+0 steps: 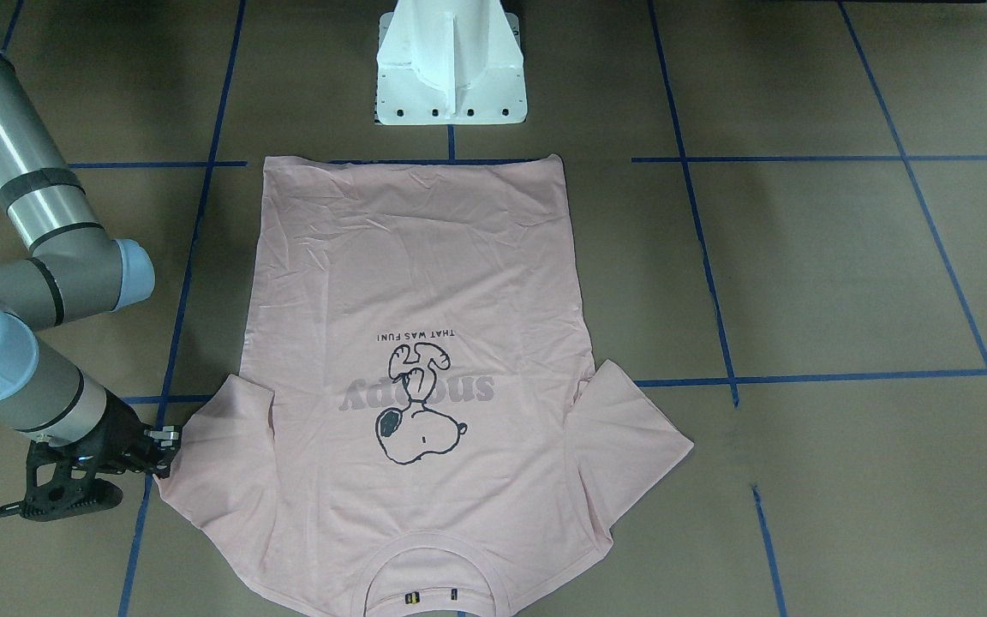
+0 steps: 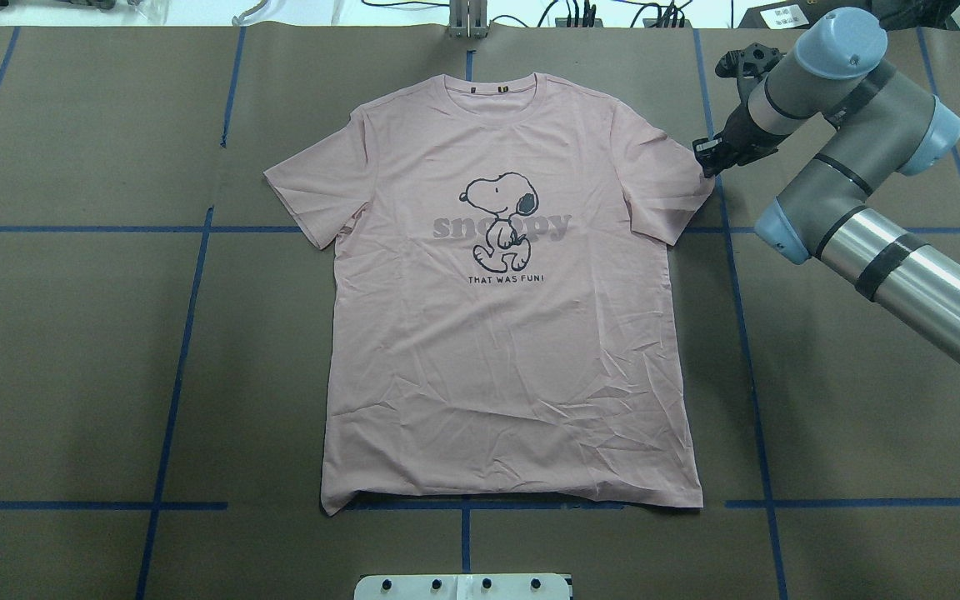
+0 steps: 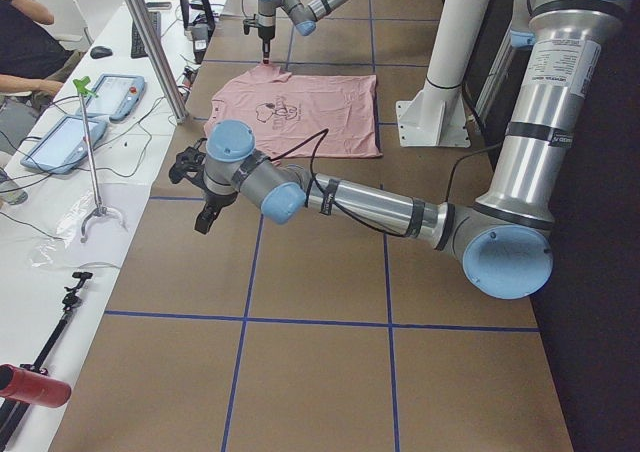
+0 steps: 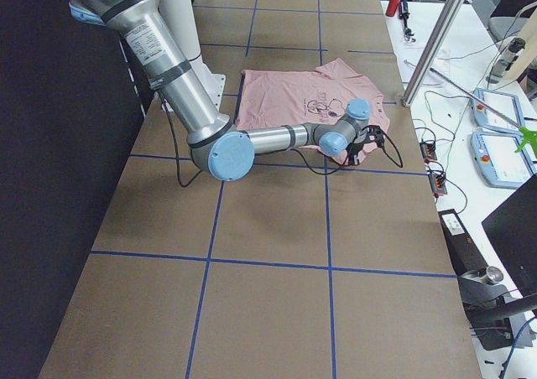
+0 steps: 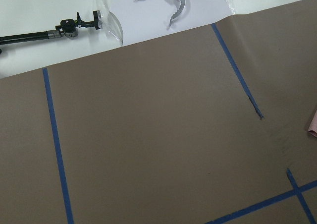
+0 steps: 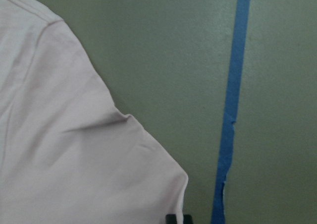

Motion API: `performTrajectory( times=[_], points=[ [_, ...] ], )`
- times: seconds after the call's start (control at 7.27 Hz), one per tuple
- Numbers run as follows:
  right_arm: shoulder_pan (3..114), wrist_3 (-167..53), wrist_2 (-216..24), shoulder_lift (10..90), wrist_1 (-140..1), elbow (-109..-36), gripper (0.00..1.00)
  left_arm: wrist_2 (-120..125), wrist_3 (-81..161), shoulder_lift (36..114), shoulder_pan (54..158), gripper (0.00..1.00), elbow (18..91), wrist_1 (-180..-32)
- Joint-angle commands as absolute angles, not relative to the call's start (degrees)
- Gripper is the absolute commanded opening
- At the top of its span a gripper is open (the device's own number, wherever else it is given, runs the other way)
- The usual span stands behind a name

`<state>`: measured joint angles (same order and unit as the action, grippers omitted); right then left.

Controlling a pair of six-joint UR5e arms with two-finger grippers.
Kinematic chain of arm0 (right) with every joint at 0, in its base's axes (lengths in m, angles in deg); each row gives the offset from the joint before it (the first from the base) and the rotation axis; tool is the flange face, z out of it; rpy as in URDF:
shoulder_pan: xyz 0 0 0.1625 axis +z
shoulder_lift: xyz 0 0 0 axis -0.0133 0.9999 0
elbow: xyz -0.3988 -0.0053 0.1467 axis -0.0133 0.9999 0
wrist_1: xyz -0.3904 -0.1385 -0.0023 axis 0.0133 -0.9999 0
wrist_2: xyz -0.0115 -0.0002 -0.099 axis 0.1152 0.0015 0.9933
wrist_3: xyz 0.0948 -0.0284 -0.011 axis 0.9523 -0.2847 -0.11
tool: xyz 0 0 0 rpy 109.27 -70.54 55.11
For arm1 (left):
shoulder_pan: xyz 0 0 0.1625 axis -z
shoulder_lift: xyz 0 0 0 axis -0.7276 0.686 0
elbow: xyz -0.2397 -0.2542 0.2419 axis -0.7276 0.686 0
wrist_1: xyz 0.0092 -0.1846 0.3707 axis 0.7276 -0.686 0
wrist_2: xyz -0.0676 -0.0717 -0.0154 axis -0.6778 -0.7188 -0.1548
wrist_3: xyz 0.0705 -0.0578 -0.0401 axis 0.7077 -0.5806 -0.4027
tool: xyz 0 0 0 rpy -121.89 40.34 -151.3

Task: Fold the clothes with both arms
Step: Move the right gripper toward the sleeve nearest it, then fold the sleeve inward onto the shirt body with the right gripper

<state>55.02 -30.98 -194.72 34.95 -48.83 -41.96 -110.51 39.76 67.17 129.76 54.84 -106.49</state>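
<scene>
**T-shirt (image 2: 513,333) lying flat, print side up: handling and grip points**

The pale pink garment is lying spread out on the brown table (image 2: 72,333). Its collar (image 2: 503,92) is pointing away from the robot and its hem (image 2: 513,493) is sitting nearest the white pedestal (image 2: 463,586). Both sleeves are lying out to the sides. Light creasing is showing across the lower body.

The right gripper (image 2: 707,160) is sitting low at the outer corner of the right sleeve (image 2: 665,171), pinching its edge. The right wrist view is showing that sleeve corner close up, with the jaw tips just showing at the bottom edge. They are closed, pinching cloth.

The left gripper (image 3: 204,215) is hanging over bare table, well apart from the shirt. It is appearing only in the side view, so I cannot tell its state.

Assessment: the fabric is looking thin, light and limp. It is likely to drape and sag from any single pinch and will not hold a shape by itself. It is also likely to drag and bunch on the paper-like surface instead of sliding cleanly. Breakage is not a concern; wrinkling and uneven folds are.

Recommended holds are the seamed edges, where the cloth is doubled: a sleeve cuff corner, the shoulder beside the collar, and a hem corner. Taking one side at two points, one per arm, should keep the fold line straight. The left sleeve (image 2: 313,179) is awaiting the left arm.
</scene>
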Motion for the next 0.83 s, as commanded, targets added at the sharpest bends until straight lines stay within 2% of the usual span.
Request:
performTrajectory(
  times=[0.0,0.41,0.69],
  points=[
    [54.88,-30.81,-196.79,33.51,-48.94,-47.19,0.00,-110.59,39.70,67.17,129.83,1.00,54.80,-106.49],
    [50.50,-27.85,-195.94,28.24,-48.86,-47.58,0.00,-110.86,39.70,66.99,129.74,1.00,54.80,-106.66],
    [48.46,-24.14,-191.72,23.59,-48.94,-44.26,0.00,-110.95,39.70,66.91,129.74,1.00,54.71,-106.75]
  ],
)
